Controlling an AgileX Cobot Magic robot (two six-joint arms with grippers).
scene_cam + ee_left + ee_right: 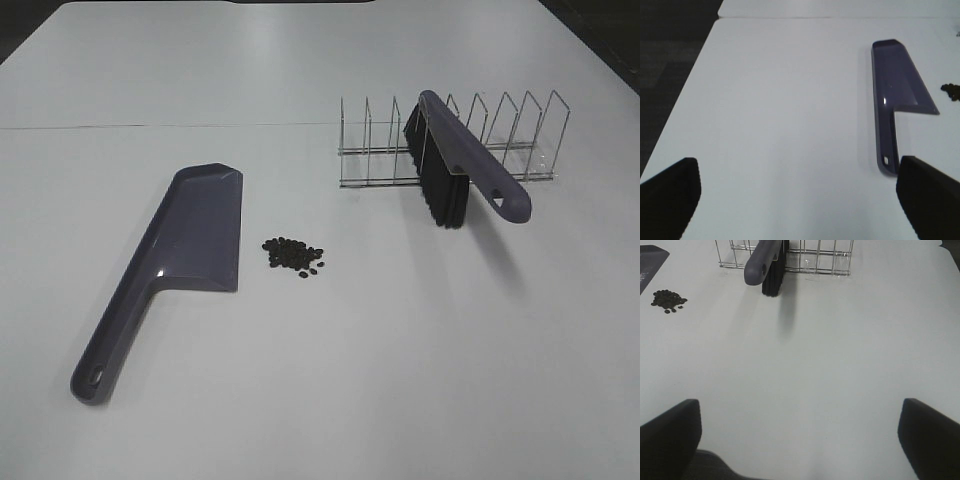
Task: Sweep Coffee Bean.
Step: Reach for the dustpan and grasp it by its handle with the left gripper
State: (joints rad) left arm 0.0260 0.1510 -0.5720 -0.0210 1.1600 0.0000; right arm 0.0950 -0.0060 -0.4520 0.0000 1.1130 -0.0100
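A small pile of dark coffee beans (293, 256) lies on the white table, just right of the purple dustpan (190, 240). The dustpan lies flat with its handle toward the front left. The purple brush (470, 165) with black bristles leans in the wire rack (450, 140) at the back right. Neither arm shows in the exterior high view. In the left wrist view the left gripper (800, 195) is open, well short of the dustpan (895, 95); beans (952, 91) show at the frame edge. In the right wrist view the right gripper (800, 435) is open, far from the brush (767, 265) and beans (667, 299).
The wire rack (790, 257) has several upright dividers around the brush. A thin seam (160, 126) crosses the table at the back. The table's left edge (685, 95) borders a dark floor.
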